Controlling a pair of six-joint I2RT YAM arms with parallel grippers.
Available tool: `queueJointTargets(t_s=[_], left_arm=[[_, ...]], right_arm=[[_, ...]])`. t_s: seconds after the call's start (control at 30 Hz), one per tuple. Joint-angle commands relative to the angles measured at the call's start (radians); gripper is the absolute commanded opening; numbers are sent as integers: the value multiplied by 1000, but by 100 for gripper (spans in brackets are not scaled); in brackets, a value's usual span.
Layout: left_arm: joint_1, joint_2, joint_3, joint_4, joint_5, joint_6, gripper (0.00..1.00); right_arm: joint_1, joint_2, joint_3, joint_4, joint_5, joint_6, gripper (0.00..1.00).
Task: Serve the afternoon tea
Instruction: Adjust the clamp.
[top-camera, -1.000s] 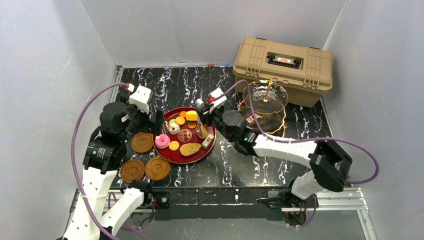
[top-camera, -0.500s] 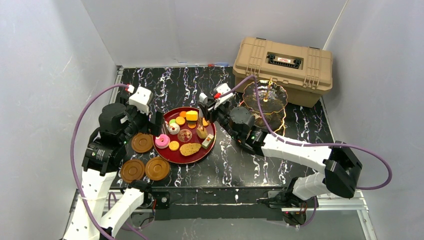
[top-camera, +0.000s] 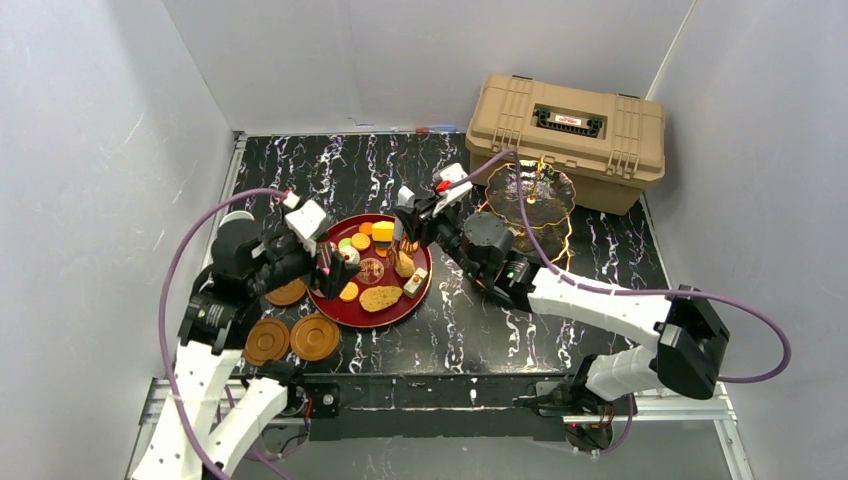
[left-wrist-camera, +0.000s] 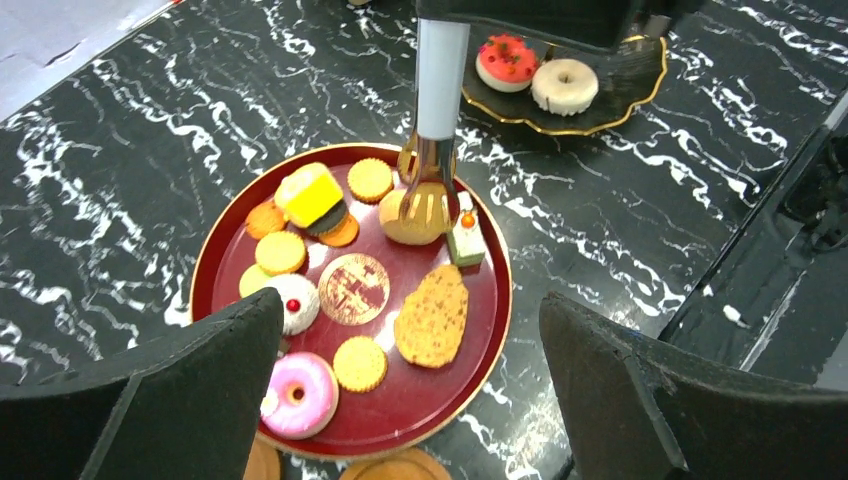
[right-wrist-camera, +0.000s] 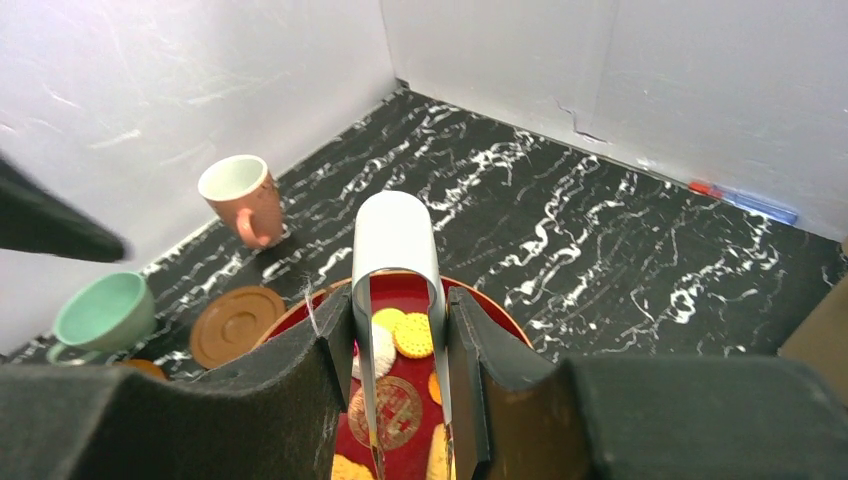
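Left arm has swung in off the saucers (top-camera: 315, 337): my left claw (top-camera: 326, 266) now hangs at the tray's (top-camera: 400, 312) left rim, where a second ago it sat further left by the top saucer. Right arm barely moved.

Left claw: fingers spread wide, nothing between them.

Right claw (top-camera: 418, 222): clamped on the tongs (right-wrist-camera: 398, 245), both pads on the handle. The tongs point down over the far side of the tray. Forked tips are at a tan bun (left-wrist-camera: 408, 228), just beside the white slice (left-wrist-camera: 465, 238). Can't tell if the bun is pinched.

Most pastries are on the tray:
- pink donut (left-wrist-camera: 298, 395) at the near left
- long cookie (left-wrist-camera: 432, 315) in the middle
- yellow block (left-wrist-camera: 310, 192) at the far side
- round biscuits around them

Stand (top-camera: 530, 195) is right of the tray, in front of the case (top-camera: 565, 125). Its bottom tier holds a red-topped cake (left-wrist-camera: 505, 62) and a white donut (left-wrist-camera: 565, 85).

Three saucers lie on the table left of the tray, one partly under my left arm. Pink cup (right-wrist-camera: 245, 200) is upright near the left wall, with the teal cup (right-wrist-camera: 105, 315) nearer.
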Motion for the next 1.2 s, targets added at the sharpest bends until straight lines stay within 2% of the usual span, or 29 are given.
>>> queueJointTargets(t_s=[0.0,0.17,0.3,0.47,0.6,0.67,0.73,0.8,0.9,0.97,1.17], left_arm=[[-29,112,-35,220,85,-56,98],[-186,221,-9,333,-31,-31,98],[-253,278,0,368,-104,-16,89],[-280,309,-4,394,-176,1,59],[-300,313,-6,405,-218,28,30],[-310,311,-6,405,-249,40,19],[-313,307,-7,408,-268,45,13],[-314,304,-7,407,-271,44,11],[-313,298,-7,397,-268,24,7],[-313,288,-5,381,-252,5,6],[-312,263,15,333,-192,-33,5]], right_arm=[[6,-68,77,58,-37,68,1],[6,-86,101,48,-63,118,1],[6,-104,107,46,-69,145,1],[6,-122,105,45,-52,164,1],[6,-122,111,23,-33,179,1],[6,-116,119,5,-17,185,1],[6,-104,135,-27,-8,187,1],[6,-95,140,-38,-18,191,9],[6,-91,135,-44,-31,212,35],[6,-91,127,-57,-39,234,44],[7,-94,92,-77,-79,302,57]])
